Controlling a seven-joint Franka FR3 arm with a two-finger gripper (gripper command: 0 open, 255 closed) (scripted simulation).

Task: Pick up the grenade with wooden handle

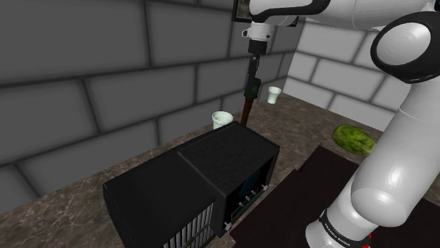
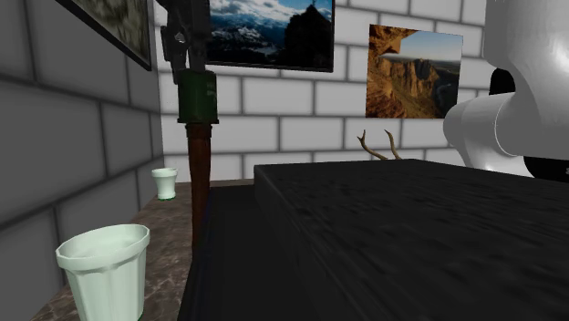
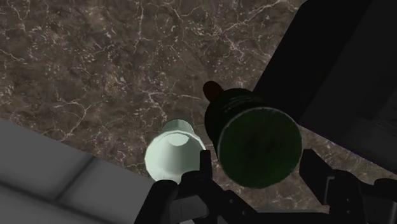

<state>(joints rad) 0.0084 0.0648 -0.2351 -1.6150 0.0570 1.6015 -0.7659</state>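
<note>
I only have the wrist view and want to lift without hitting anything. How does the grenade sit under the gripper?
Observer: In the shoulder view the grenade hangs upright from the gripper, green head up and brown handle down.
Operator: I see one pale cup beside it. Are there any others?
Observer: Yes, a second cup stands farther off on the marbled surface.
Operator: What is the black mass next to me?
Observer: It is a black box. In the second exterior view the handle reaches below the level of its top, close beside it.
</note>
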